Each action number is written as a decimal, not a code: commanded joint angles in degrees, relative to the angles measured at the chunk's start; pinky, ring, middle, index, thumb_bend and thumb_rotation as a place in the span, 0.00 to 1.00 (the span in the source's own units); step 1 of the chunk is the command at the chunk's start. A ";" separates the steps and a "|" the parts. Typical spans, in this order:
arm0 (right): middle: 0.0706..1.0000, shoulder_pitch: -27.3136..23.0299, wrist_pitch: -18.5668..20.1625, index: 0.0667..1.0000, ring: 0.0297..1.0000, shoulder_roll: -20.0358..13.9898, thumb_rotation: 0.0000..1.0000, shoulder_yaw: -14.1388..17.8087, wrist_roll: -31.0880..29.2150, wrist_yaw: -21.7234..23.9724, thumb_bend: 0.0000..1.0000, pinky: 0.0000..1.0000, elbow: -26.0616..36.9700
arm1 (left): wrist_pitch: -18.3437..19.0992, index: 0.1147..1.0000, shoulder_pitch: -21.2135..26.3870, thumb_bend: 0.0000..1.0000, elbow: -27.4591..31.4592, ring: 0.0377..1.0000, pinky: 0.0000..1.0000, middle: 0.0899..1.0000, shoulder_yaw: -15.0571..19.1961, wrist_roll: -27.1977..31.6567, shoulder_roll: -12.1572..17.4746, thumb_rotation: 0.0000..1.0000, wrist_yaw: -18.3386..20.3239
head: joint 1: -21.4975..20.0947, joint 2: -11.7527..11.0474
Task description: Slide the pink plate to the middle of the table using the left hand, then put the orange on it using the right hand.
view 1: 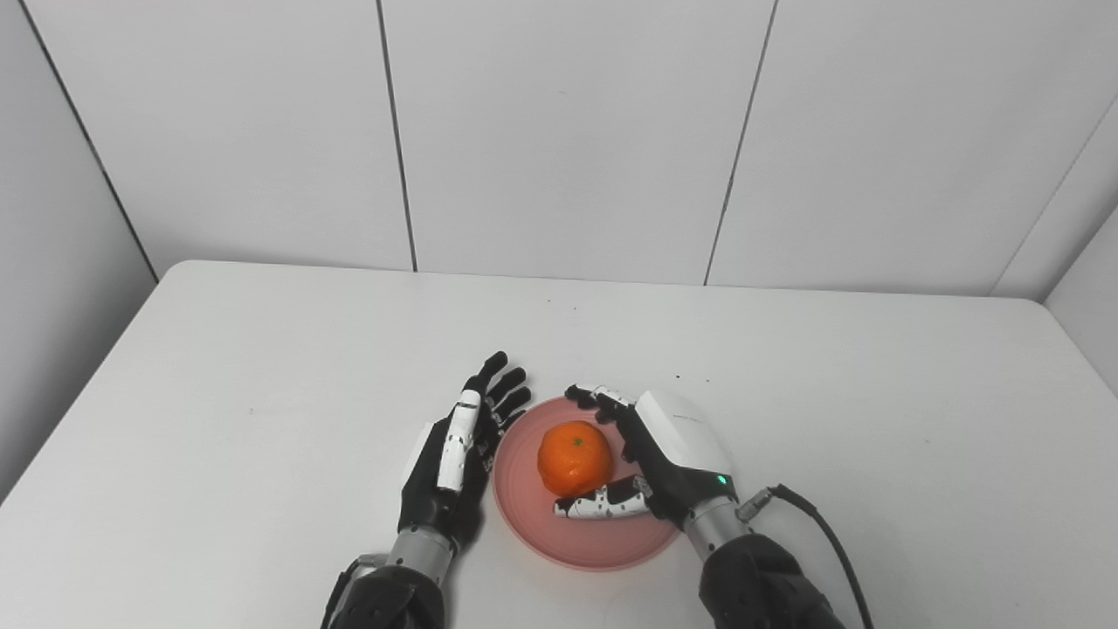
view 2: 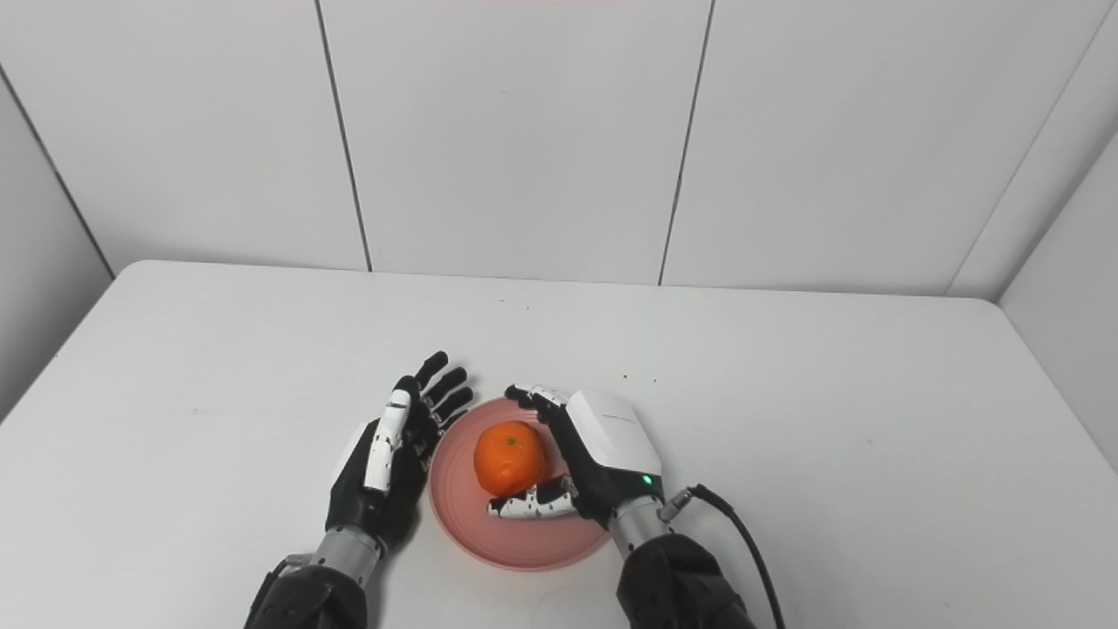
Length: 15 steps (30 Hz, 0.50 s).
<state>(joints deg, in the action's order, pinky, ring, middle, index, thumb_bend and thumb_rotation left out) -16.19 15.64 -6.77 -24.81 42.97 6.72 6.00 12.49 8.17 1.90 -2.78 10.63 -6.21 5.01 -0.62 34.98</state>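
With the orange (view 1: 574, 457) resting on the pink plate (view 1: 583, 537), the right robot hand (view 1: 651, 454) loosely cupped around it should be opened fully and lifted straight away, while the open, empty left robot hand (view 1: 460, 445) is kept beside the rim.

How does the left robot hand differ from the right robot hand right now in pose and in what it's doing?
The left robot hand is open with its fingers straight, beside the pink plate's left rim; the right robot hand is curled around the orange over the plate. The left holds nothing; whether the right grips or has loosened is unclear. Both flank the plate.
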 commanded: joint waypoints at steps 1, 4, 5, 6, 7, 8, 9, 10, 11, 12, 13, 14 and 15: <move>0.82 -0.57 -2.74 0.84 0.79 -0.54 0.29 0.57 0.04 -0.83 0.98 0.71 2.14 | 0.82 0.90 -0.71 0.43 -0.89 0.90 0.90 0.90 -0.32 -0.75 -0.03 1.00 -0.39 | 0.05 -0.01; 0.86 -0.69 -3.12 0.90 0.84 -0.91 0.36 0.91 -0.19 -0.91 1.00 0.77 3.23 | 1.21 0.90 -0.71 0.42 -0.54 0.90 0.89 0.90 -0.44 -0.99 0.03 1.00 -0.52 | -0.05 -0.06; 0.87 -0.73 -3.18 0.90 0.84 -0.94 0.36 1.17 -0.54 -0.85 1.00 0.77 3.72 | 1.31 0.90 -0.69 0.42 -0.52 0.90 0.89 0.90 -0.43 -1.02 0.06 1.00 -0.54 | -0.08 -0.12; 0.87 -0.77 -3.20 0.90 0.85 -0.95 0.36 1.33 -0.79 -0.80 1.00 0.78 4.00 | 1.36 0.90 -0.66 0.42 -0.54 0.90 0.89 0.90 -0.39 -1.06 0.06 1.00 -0.52 | -0.11 -0.15; 0.88 -0.81 -3.21 0.91 0.85 -1.08 0.36 1.65 -1.09 -0.67 1.00 0.78 4.98 | 1.52 0.90 -0.67 0.42 -0.51 0.90 0.89 0.90 -0.33 -1.07 0.07 1.00 -0.48 | -0.18 -0.22; 0.88 -0.84 -3.22 0.91 0.85 -1.16 0.40 1.87 -1.25 -0.57 1.00 0.78 5.63 | 1.62 0.90 -0.67 0.42 -0.50 0.91 0.90 0.90 -0.27 -1.10 0.07 1.00 -0.43 | -0.22 -0.26; 0.88 -0.89 -3.08 0.91 0.85 -1.28 0.42 2.24 -1.50 -0.35 1.00 0.78 6.79 | 1.64 0.90 -0.67 0.42 -0.52 0.91 0.90 0.90 -0.24 -1.08 0.10 1.00 -0.34 | -0.35 -0.38; 0.88 -0.92 -2.98 0.92 0.85 -1.34 0.45 2.50 -1.67 -0.19 1.00 0.78 7.56 | 1.63 0.90 -0.66 0.42 -0.54 0.91 0.91 0.91 -0.22 -1.06 0.13 1.00 -0.27 | -0.37 -0.41; 0.88 -0.86 -2.96 0.92 0.85 -1.38 0.46 2.98 -1.94 -0.25 1.00 0.78 8.78 | 1.60 0.90 -0.68 0.42 -0.56 0.91 0.91 0.91 -0.13 -0.90 0.09 1.00 -0.21 | -0.50 -0.55; 0.88 -0.81 -2.96 0.91 0.84 -1.40 0.47 3.33 -2.11 -0.29 1.00 0.77 9.62 | 1.58 0.90 -0.69 0.41 -0.57 0.91 0.91 0.91 -0.07 -0.78 0.05 1.00 -0.18 | -0.51 -0.59; 0.88 -0.65 -3.07 0.91 0.84 -1.32 0.47 4.01 -2.74 -0.49 1.00 0.77 10.74 | 1.43 0.90 -0.71 0.41 -0.68 0.91 0.91 0.91 0.07 -0.56 -0.05 1.00 -0.13 | -0.57 -0.74; 0.89 -0.53 -3.17 0.91 0.84 -1.24 0.47 4.50 -3.18 -0.61 1.00 0.76 11.47 | 1.31 0.90 -0.72 0.41 -0.77 0.91 0.91 0.91 0.16 -0.40 -0.11 1.00 -0.10 | -0.60 -0.81; 0.89 -0.37 -3.63 0.91 0.84 -1.36 0.47 5.22 -3.71 -0.98 1.00 0.76 12.42 | 1.36 0.90 -0.74 0.41 -0.80 0.91 0.91 0.91 0.26 -0.25 -0.19 1.00 -0.10 | -0.68 -0.98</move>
<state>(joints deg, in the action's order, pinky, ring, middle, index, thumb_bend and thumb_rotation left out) -15.64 15.20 -8.05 -20.79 40.08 7.02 15.64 12.57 8.16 1.99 -2.70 9.84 -6.21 5.07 -1.23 34.19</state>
